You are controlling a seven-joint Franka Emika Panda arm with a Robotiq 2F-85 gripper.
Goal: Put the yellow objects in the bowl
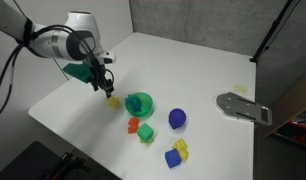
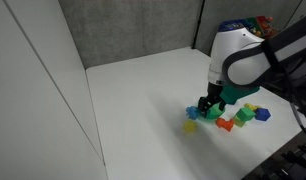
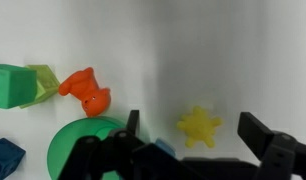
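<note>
Gripper (image 1: 101, 84) is hovering w/ jaws spread wide, holding nothing, high over yellow star (image 3: 199, 126), which is showing between the fingers (image 3: 258, 132) in wrist view. Green bowl (image 1: 140, 102) is sitting just right of the star. Yellow block (image 1: 181, 148) is lying nearer, touching blue block (image 1: 172, 158), close to the desk (image 1: 193, 70) near edge. Bare white desk is stretching left & far. Grey wall (image 2: 133, 30) is standing behind.
</note>
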